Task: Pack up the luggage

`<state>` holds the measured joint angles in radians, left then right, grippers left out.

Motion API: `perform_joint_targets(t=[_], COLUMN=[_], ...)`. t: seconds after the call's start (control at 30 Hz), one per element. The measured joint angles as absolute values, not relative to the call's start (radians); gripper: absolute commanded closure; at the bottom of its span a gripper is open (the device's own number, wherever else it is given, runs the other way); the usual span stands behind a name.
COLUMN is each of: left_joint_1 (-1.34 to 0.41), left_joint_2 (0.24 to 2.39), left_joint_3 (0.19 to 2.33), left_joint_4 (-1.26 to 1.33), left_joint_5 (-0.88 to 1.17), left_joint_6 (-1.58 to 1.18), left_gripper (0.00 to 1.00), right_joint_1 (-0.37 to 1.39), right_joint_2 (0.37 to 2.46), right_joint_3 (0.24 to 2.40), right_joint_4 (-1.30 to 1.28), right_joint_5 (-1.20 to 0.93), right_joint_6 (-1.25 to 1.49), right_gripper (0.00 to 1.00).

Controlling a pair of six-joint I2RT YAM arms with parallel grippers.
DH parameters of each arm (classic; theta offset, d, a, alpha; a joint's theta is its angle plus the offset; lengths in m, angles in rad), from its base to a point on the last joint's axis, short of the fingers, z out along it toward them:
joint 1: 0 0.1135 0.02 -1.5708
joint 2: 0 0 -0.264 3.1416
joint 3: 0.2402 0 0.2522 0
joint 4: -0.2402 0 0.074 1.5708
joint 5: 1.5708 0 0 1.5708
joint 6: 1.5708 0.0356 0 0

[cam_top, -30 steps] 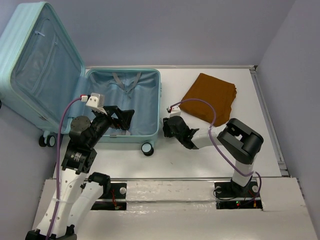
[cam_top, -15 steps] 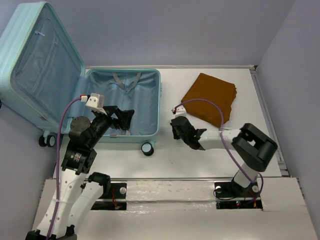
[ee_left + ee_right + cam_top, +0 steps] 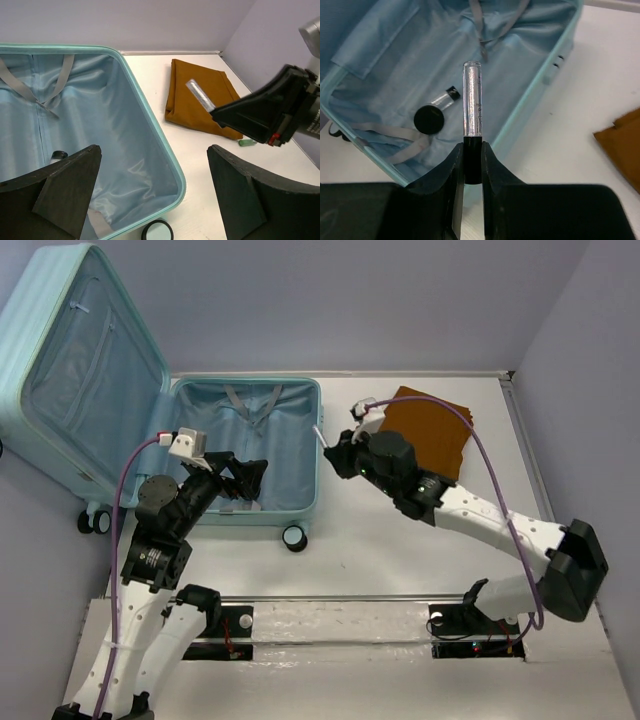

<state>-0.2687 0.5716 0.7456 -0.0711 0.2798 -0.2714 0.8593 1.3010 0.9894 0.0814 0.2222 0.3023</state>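
Observation:
The pale aqua luggage (image 3: 285, 445) lies open on the table, its lid (image 3: 80, 370) leaning back at the far left. My right gripper (image 3: 335, 452) hangs over the luggage's right rim, shut on the black cap of a clear glittery tube (image 3: 472, 100). The tube points over the blue lining (image 3: 395, 65). It also shows in the left wrist view (image 3: 199, 93). My left gripper (image 3: 250, 478) is open and empty above the luggage. A black round lid (image 3: 429, 119) and a small capped tube (image 3: 442, 98) lie inside on the lining.
A folded brown cloth (image 3: 425, 435) lies on the table right of the luggage. A small green object (image 3: 246, 142) sits by its near edge. A black spinner wheel (image 3: 294, 537) sticks out at the luggage's near side. Walls close in on the right and back.
My right arm has risen from the table just right of the luggage. The left arm has not moved.

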Motion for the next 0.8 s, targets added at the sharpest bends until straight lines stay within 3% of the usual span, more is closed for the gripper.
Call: perform_joint_targets(t=[0.03,0.1,0.13,0.17,0.2,0.23,0.4,0.53,0.63,0.8], left_joint_1=[-0.268,-0.268,-0.267,-0.267,-0.267,-0.267,-0.268,-0.276,-0.293,-0.348], left_joint_2=[0.572,0.572,0.571,0.57,0.568,0.567,0.561,0.546,0.529,0.498], left_joint_3=[0.746,0.745,0.745,0.745,0.745,0.745,0.745,0.744,0.743,0.743], left_joint_4=[-0.071,-0.072,-0.071,-0.072,-0.071,-0.071,-0.071,-0.071,-0.072,-0.072], left_joint_5=[0.28,0.279,0.279,0.278,0.277,0.277,0.277,0.276,0.275,0.266], left_joint_6=[-0.271,-0.271,-0.271,-0.271,-0.272,-0.272,-0.272,-0.273,-0.274,-0.274], left_gripper=[0.01,0.01,0.01,0.01,0.01,0.01,0.01,0.01,0.01,0.01], right_joint_1=[0.86,0.862,0.863,0.865,0.865,0.865,0.857,0.758,0.553,0.268], right_joint_2=[1.339,1.429,1.499,1.57,1.623,1.655,1.679,1.498,1.287,1.058], right_joint_3=[1.032,1.12,1.168,1.224,1.266,1.287,1.292,1.171,1.008,0.696], right_joint_4=[0.084,0.092,0.097,0.092,0.091,0.088,0.03,0.015,-0.017,-0.104], right_joint_5=[0.187,0.12,0.087,0.054,0.034,0.025,0.04,0.065,0.13,0.21], right_joint_6=[0.302,0.302,0.303,0.308,0.311,0.319,0.325,0.366,0.424,0.524], right_gripper=[0.93,0.71,0.55,0.2,0.07,0.0,0.0,0.01,0.06,0.23])
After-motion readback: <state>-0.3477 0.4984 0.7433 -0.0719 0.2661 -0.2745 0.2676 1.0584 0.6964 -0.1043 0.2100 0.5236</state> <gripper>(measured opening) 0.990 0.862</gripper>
